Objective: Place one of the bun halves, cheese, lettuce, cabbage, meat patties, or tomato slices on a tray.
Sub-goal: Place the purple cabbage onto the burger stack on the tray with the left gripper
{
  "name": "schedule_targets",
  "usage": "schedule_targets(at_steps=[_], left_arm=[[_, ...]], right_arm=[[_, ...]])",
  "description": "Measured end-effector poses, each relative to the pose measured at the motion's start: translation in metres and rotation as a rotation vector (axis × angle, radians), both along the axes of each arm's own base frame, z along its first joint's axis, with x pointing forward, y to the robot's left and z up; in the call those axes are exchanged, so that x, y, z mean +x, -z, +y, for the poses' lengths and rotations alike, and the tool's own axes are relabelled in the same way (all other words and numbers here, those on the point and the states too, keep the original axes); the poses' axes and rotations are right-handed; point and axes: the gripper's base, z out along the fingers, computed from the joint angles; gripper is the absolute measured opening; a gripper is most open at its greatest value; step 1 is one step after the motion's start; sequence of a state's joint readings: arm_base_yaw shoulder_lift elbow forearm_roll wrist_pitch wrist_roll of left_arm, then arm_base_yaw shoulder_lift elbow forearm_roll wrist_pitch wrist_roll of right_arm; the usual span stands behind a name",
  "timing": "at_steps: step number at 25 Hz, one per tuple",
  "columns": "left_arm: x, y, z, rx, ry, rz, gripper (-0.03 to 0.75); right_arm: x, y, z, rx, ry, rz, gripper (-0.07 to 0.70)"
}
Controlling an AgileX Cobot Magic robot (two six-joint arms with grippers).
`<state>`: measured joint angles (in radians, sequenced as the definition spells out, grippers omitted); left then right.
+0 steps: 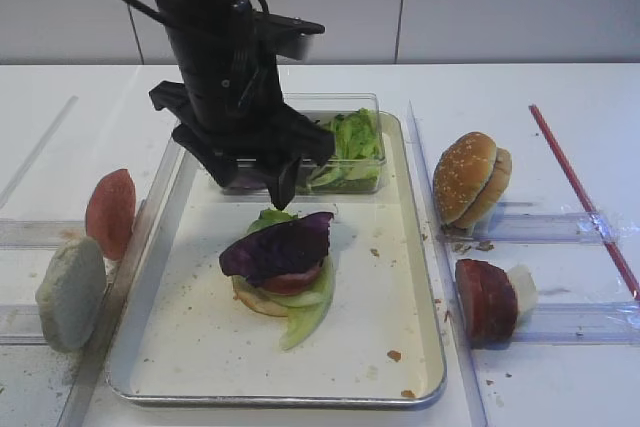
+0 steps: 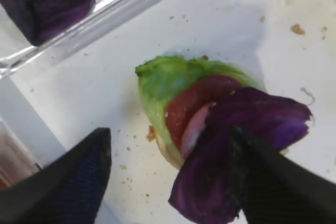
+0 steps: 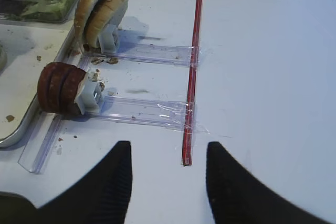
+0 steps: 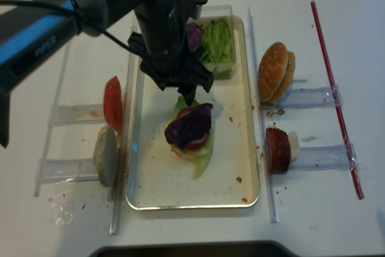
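A: Start close in. What does the cabbage (image 1: 280, 247) look like?

B: Dark purple, crinkled and floppy. It lies draped on top of the stack in the middle of the tray (image 1: 200, 367), over a red slice and a bun half (image 1: 258, 299), with lettuce (image 1: 305, 315) trailing out toward five o'clock and a bit more poking out at twelve.

A: Is anything gripping it?

B: No. The left gripper (image 1: 255, 162) hangs just above the stack at twelve o'clock with its jaws spread and nothing between them. In the left wrist view the purple leaf sits partly behind one dark finger (image 2: 273, 182), so I can't be sure whether that tip brushes it.

A: Room around it?

B: Bare cream floor with crumbs at six, three and nine o'clock before the raised rim. At twelve a clear plastic box (image 1: 372, 179) of greens closes that side.

A: And outside the tray?

B: At three o'clock, meat patties (image 1: 487, 299) stand in a clear rack and further back bun halves (image 1: 470, 179) stand in another; a red straw (image 1: 585, 202) runs beyond them. The right gripper (image 3: 168, 174) is parted over bare table, empty. At nine, a pale disc (image 1: 72, 292) and a red tomato slice (image 1: 110, 212) stand on edge.

A: Anything hidden?

B: The arm covers the box's left half.
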<state>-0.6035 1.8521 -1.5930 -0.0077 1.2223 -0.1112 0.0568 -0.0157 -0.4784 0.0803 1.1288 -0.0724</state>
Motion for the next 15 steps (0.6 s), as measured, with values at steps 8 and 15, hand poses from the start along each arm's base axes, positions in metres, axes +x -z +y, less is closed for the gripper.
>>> schedule_targets(at_steps=[8, 15], left_arm=[[-0.006, -0.016, 0.003, -0.042, -0.024, -0.015, 0.439], [-0.007, -0.016, 0.002, -0.046, -0.025, -0.012, 0.439]], right_arm=[[0.000, 0.000, 0.000, 0.000, 0.000, 0.000, 0.343], [0.000, 0.000, 0.000, 0.000, 0.000, 0.000, 0.343]])
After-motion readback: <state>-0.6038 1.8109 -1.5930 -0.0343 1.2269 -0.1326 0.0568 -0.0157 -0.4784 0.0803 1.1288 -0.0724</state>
